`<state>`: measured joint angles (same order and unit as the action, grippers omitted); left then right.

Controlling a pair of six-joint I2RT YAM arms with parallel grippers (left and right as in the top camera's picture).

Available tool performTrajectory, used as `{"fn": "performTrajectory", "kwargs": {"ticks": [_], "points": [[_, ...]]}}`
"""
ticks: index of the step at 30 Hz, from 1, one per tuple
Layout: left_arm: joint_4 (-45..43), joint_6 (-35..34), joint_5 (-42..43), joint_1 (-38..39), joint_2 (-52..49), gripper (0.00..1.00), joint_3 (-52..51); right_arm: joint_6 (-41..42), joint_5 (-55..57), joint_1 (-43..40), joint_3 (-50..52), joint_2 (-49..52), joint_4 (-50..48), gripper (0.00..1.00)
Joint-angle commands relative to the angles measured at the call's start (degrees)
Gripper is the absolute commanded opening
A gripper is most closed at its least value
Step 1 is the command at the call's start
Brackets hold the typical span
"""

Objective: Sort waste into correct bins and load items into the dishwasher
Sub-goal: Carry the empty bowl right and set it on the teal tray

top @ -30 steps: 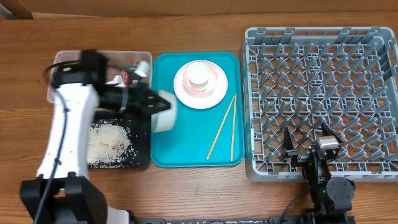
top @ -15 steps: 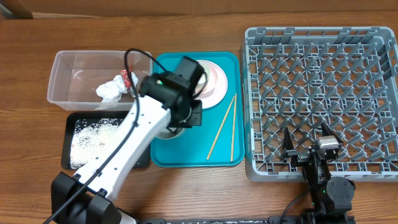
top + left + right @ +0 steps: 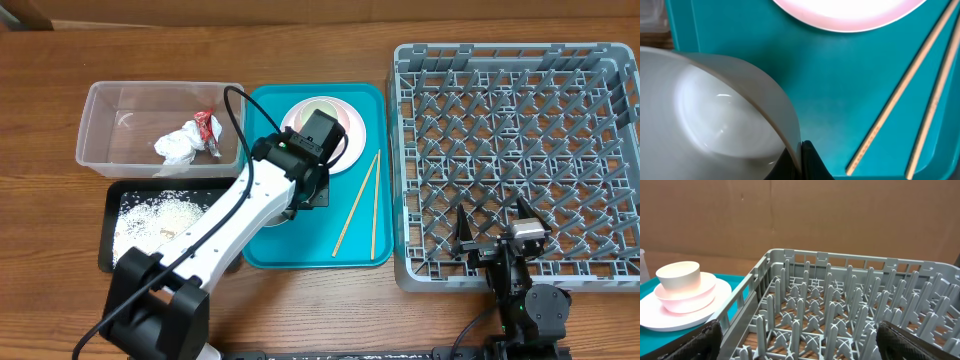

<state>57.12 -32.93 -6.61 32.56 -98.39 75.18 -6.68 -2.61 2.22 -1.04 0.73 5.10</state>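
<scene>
**Operator:** Report the state, left to right.

**Technician:** The clear tub (image 3: 130,105) holds the napkin (image 3: 177,145) and the red wrapper (image 3: 209,128). Just in front of it, the black tray (image 3: 105,225) holds the rice (image 3: 160,215). The left tool (image 3: 801,160) is clenched on the rim of the white bowl (image 3: 715,115), above the left part of the teal tray (image 3: 300,245). It cannot be told whether the bowl clears the tray floor.

**Operator:** What does the step in hand require?

**Technician:** By judgement, setting the bowl down on the teal tray.
- Lower the bowl so that it passes the plate (image 3: 352,140), the cup (image 3: 678,276) and the chopsticks (image 3: 357,205) without contact.
- A pinch on a smooth rim may slip or let the bowl swing, so travel steadily.
- Seat the bowl on the tray floor.
- Let go only once the tray supports it.

**Operator:** And the right tool (image 3: 492,225)?

**Technician:** It rests at the rack's near edge, jaws spread, grasping nothing.
</scene>
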Motion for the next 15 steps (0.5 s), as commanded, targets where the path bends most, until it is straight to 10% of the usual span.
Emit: {"fn": "performTrajectory", "kwargs": {"ticks": [1, 15], "points": [[-0.4, -1.0, 0.5, 0.2, -1.6, 0.04, -0.6, -0.2, -0.1, -0.2, 0.6, -0.6, -0.5, 1.0], [-4.0, -1.8, 3.7, 1.3, -8.5, 0.04, -1.1, -0.2, -0.1, -0.2, 0.6, -0.6, -0.5, 1.0]]}}
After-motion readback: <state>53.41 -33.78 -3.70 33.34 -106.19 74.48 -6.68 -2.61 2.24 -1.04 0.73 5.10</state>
